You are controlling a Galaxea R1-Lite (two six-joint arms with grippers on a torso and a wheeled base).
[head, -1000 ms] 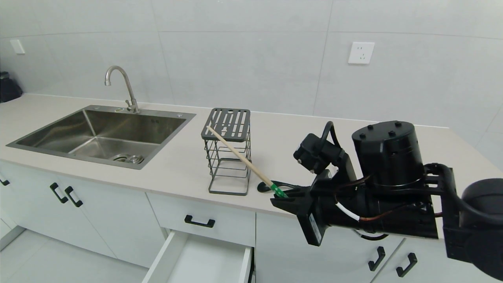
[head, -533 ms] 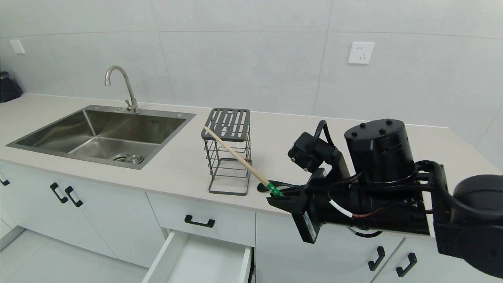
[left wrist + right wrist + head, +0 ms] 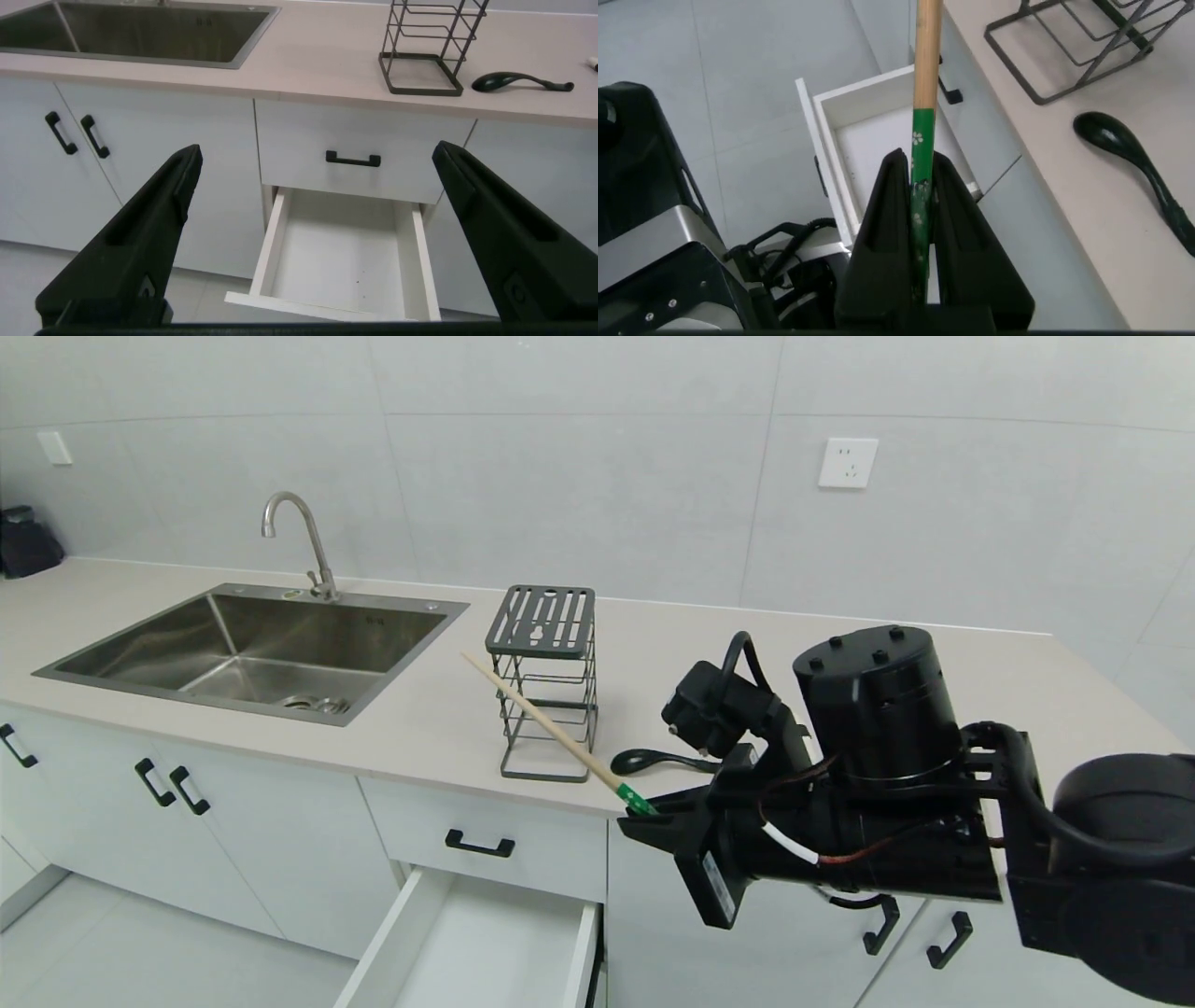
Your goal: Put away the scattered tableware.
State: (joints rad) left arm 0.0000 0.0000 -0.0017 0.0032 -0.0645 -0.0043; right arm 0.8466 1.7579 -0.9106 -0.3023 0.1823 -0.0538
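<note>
**Ann:** Beside the open drawer (image 3: 485, 947), why is the right gripper (image 3: 642, 814) squeezing the chopstick (image 3: 546, 725) by its green end?

**Ben:** I think so it can drop it in. The black spoon (image 3: 637, 763) lies on the counter (image 3: 420, 728), beside the rack (image 3: 541, 621).

**Ann:** And the left gripper (image 3: 316, 149)?

**Ben:** Its fingers are wide apart, holding nothing. It faces the drawer.
</note>
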